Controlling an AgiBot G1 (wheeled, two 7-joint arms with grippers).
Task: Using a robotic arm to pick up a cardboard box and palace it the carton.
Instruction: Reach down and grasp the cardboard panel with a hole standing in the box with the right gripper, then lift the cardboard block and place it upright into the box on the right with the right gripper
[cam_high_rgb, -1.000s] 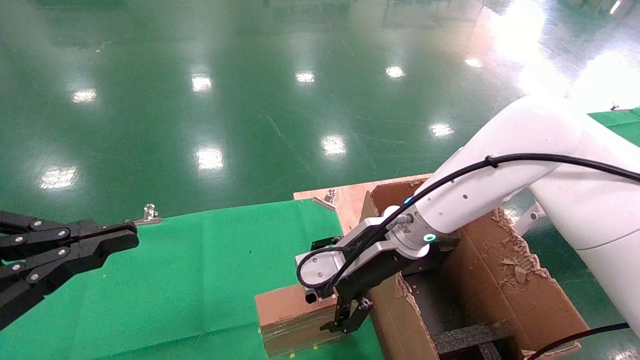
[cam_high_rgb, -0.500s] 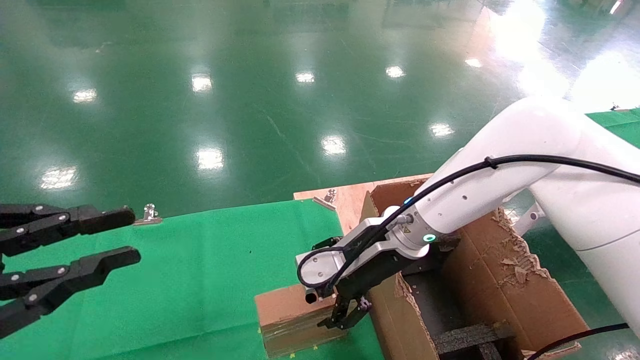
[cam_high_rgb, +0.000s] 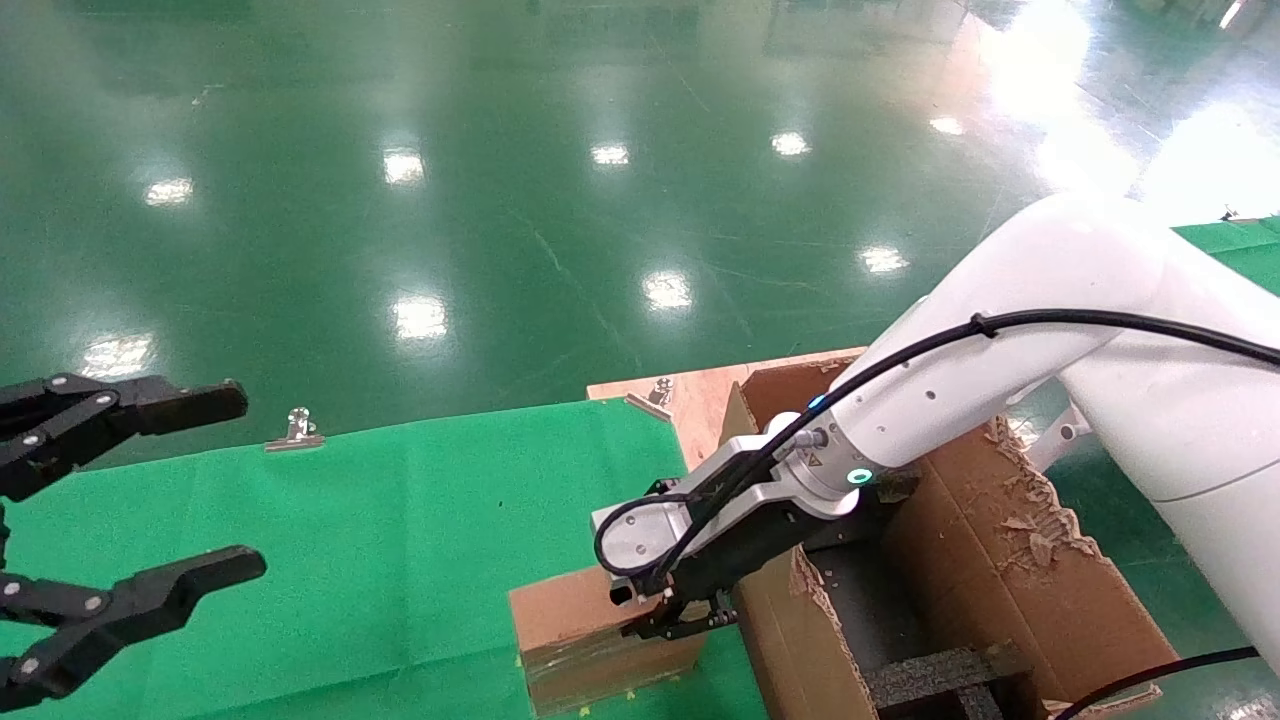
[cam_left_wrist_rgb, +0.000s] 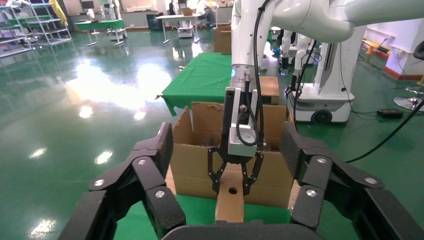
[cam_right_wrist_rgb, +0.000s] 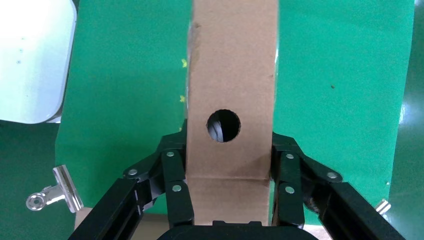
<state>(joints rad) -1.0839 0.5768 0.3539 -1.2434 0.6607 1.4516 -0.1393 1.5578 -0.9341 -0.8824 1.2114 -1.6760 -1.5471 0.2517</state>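
My right gripper (cam_high_rgb: 668, 622) is closing on the cardboard box (cam_high_rgb: 575, 640), one finger (cam_right_wrist_rgb: 175, 172) at each long side; the box stands on the green cloth (cam_high_rgb: 400, 540) near its right edge, just beside the carton (cam_high_rgb: 1000, 580), whose torn wall rises next to it; my left gripper (cam_high_rgb: 190, 490) hangs over the cloth's left side, released, its fingers spread wide and holding nothing; no brand or print can be read on the box or carton; a small sticker sits on my right wrist by a glowing teal ring (cam_high_rgb: 858, 476), but I cannot read it. The right wrist view shows the round hole (cam_right_wrist_rgb: 223, 125) in the box's top face, with a metal clip (cam_right_wrist_rgb: 55, 190) at the cloth's edge; the head view shows that hole beside my wrist, shiny tape on the box's side and black foam (cam_high_rgb: 940, 675) inside the carton; the left wrist view catches the robotic arm (cam_left_wrist_rgb: 247, 65) from across the table, coming down upright onto the box, the carton behind it.
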